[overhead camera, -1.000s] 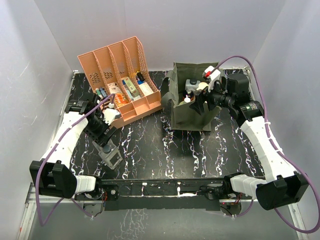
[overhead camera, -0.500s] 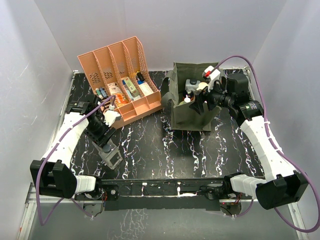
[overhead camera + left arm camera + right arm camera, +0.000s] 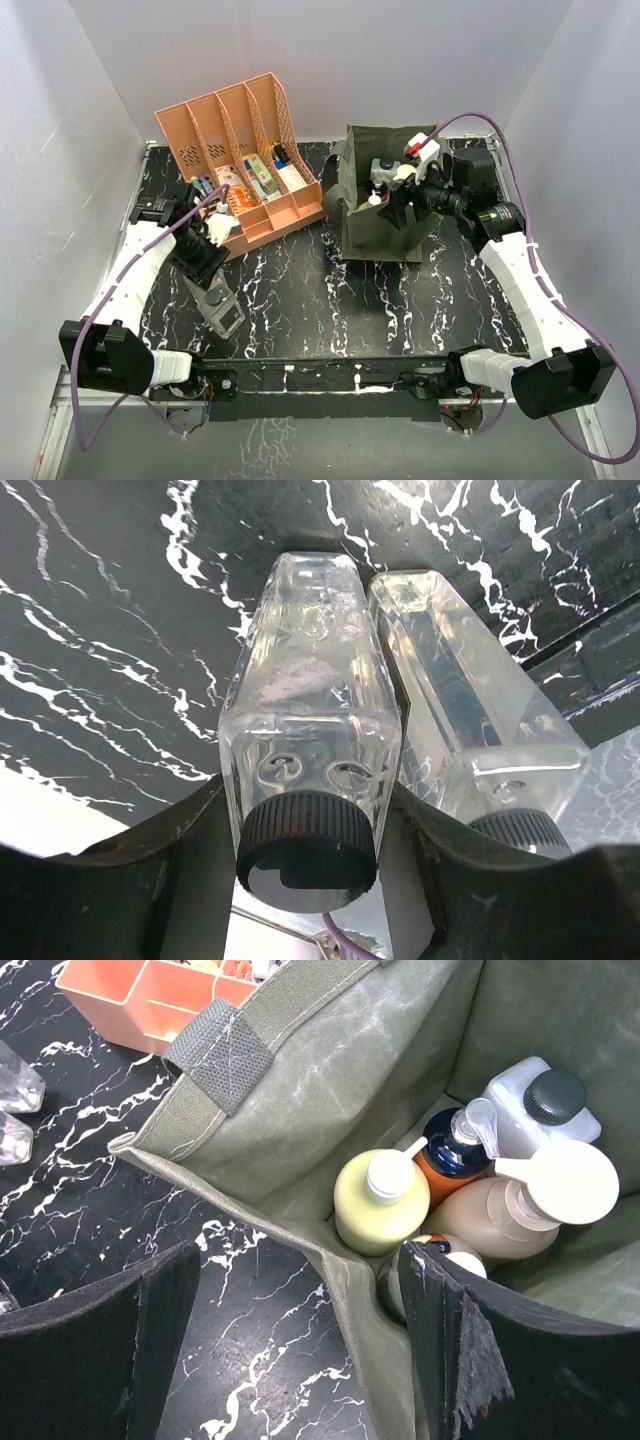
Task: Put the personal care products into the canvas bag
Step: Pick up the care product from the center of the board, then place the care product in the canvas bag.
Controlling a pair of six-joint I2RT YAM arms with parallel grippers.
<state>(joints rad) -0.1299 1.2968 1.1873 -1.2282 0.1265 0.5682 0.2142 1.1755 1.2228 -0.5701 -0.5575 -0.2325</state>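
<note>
My left gripper (image 3: 210, 285) (image 3: 305, 800) is shut on one of two clear bottles with dark caps (image 3: 223, 310) (image 3: 310, 710), low over the table at front left. The olive canvas bag (image 3: 375, 235) (image 3: 300, 1090) stands at centre right. My right gripper (image 3: 392, 205) (image 3: 300, 1290) is open and straddles the bag's front wall. Inside the bag stand the yellow white-capped bottle (image 3: 380, 1200), the orange-and-blue pump (image 3: 452, 1155), the white bottle (image 3: 530, 1110) and the tan pump (image 3: 520, 1205). The small clear round bottle (image 3: 455, 1255) is partly hidden by my finger.
The salmon-orange slotted rack (image 3: 240, 150) (image 3: 130, 990) with small colourful boxes and tubes stands at the back left, close to my left arm. White walls enclose the black marbled table (image 3: 300, 290). The table's front rail runs between the arm bases.
My left wrist has shifted slightly while holding one clear bottle. The right arm and the bag have not moved.
</note>
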